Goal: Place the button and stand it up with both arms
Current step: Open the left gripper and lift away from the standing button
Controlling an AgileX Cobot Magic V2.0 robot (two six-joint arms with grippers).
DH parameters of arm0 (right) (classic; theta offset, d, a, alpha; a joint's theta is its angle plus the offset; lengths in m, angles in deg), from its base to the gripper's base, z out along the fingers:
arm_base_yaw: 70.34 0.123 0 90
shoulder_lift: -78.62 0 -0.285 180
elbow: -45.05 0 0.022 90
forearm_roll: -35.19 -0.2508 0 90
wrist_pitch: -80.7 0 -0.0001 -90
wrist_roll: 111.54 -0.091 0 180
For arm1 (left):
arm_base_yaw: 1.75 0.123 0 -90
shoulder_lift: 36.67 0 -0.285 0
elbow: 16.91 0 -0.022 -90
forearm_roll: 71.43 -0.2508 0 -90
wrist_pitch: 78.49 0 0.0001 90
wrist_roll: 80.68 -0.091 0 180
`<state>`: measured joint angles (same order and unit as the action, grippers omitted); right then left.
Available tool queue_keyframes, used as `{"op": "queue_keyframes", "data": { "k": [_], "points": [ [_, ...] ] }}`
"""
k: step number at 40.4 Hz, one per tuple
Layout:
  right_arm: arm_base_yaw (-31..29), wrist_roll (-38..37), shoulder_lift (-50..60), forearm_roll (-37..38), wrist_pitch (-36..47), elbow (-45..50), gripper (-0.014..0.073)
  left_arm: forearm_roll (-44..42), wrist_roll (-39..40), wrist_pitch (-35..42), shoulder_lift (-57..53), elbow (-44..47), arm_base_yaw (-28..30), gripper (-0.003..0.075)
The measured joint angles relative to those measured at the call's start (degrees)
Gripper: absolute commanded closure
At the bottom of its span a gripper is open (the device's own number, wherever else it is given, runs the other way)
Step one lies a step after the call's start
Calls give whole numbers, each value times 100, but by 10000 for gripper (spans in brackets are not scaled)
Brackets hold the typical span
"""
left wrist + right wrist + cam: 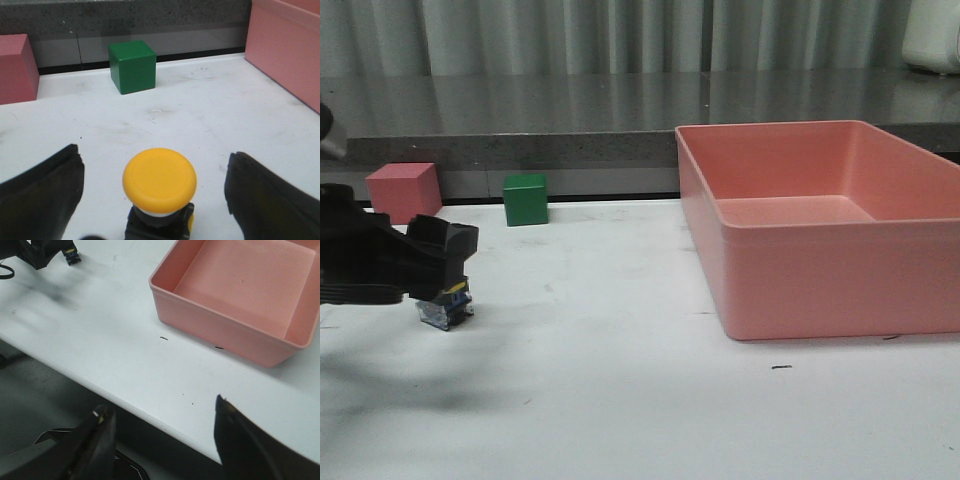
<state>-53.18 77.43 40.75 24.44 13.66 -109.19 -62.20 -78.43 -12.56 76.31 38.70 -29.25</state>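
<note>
The button (159, 180) sits on the white table at the left, its yellow mushroom cap toward the left wrist camera and its black base below. In the front view only its black, blue and silver base (447, 306) shows under the gripper. My left gripper (155, 156) is open, with one finger on each side of the button and clear gaps to it; in the front view it (445, 258) is around the button's upper part. My right gripper (161, 407) is open and empty over the table's front edge, far from the button (71, 255).
A big pink bin (820, 230) stands on the right half of the table. A green cube (525, 199) and a pink cube (404, 191) stand at the back left, beyond the button. A grey ledge runs behind the table.
</note>
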Motion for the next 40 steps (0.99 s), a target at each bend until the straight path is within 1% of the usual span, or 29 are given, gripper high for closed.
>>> {"op": "queue_keyframes", "data": {
  "k": [4, 11, 14, 16, 18, 23, 27, 29, 31, 34, 40],
  "points": [
    [0, 0, 0, 0, 0, 0, 138, 0, 0, 0, -341, 157, 0, 153],
    [0, 0, 0, 0, 0, 0, 138, 0, 0, -56, -1251, 442, 0, 153],
    [0, 0, 0, 0, 0, 0, 138, 0, 0, -504, -1797, 454, 0, 153],
    [0, 0, 0, 0, 0, 0, 138, 0, 0, -983, -2163, 454, 0, 153],
    [0, 0, 0, 0, 0, 0, 138, -26, 0, -1543, -2542, 435, 0, 153],
    [0, 0, 0, 0, 0, 0, 138, -84, 0, -3377, -3549, 235, 0, 153],
    [0, 0, 0, 0, 0, 0, 138, -145, 0, -5164, -4291, -235, 0, 153],
    [0, 0, 0, 0, 0, 0, 138, -222, 0, -6191, -4619, -527, 0, 153],
    [0, 0, 0, 0, 0, 0, 138, -306, 0, -7003, -4911, -820, 0, 153],
    [0, 0, 0, 0, 0, 0, 138, -403, 0, -8060, -5294, -1230, 0, 153],
    [0, 0, 0, 0, 0, 0, 138, -508, 0, -9663, -5834, -1838, 0, 154]
  ]
}}
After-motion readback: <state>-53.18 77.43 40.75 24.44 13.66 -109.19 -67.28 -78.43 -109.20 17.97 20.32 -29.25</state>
